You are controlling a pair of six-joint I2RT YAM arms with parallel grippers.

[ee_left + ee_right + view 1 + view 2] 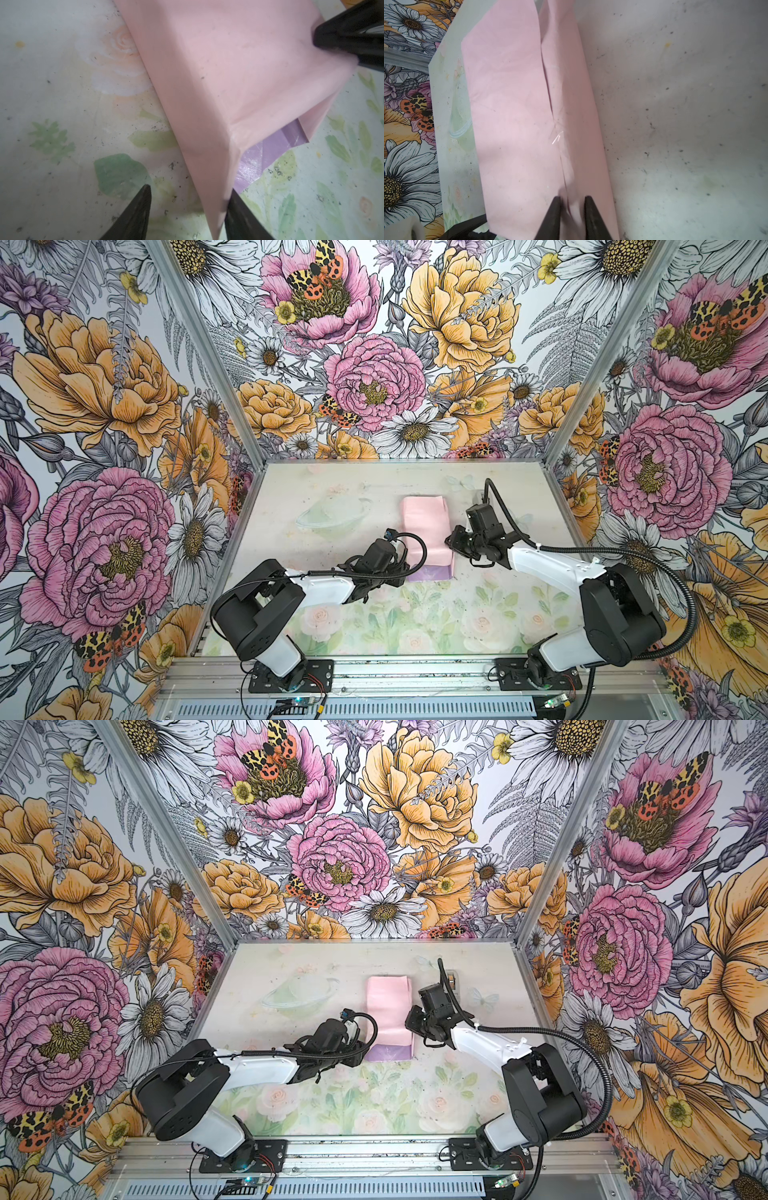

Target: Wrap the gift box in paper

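Observation:
The paper (pixel 424 526) (pixel 388 1006) lies mid-table, folded into a long pink bundle with a lilac flap (pixel 428 572) showing at its near end. The gift box is hidden inside it. My left gripper (pixel 190 189) is open at the bundle's near left corner. The pink fold (pixel 216 207) passes between its fingers and lies against one of them. My right gripper (pixel 572 198) rests on top of the paper (pixel 512 124) at the overlapping seam (pixel 550 104). Its jaws stand narrowly apart, with the seam between the tips. In both top views it reaches in from the bundle's right side (pixel 451 541).
A grey object (pixel 455 982) stands at the back right, partly hidden behind the right arm. A strip of clear tape (pixel 556 137) glints on the seam. The floral table (pixel 332 489) is walled at the back and on both sides.

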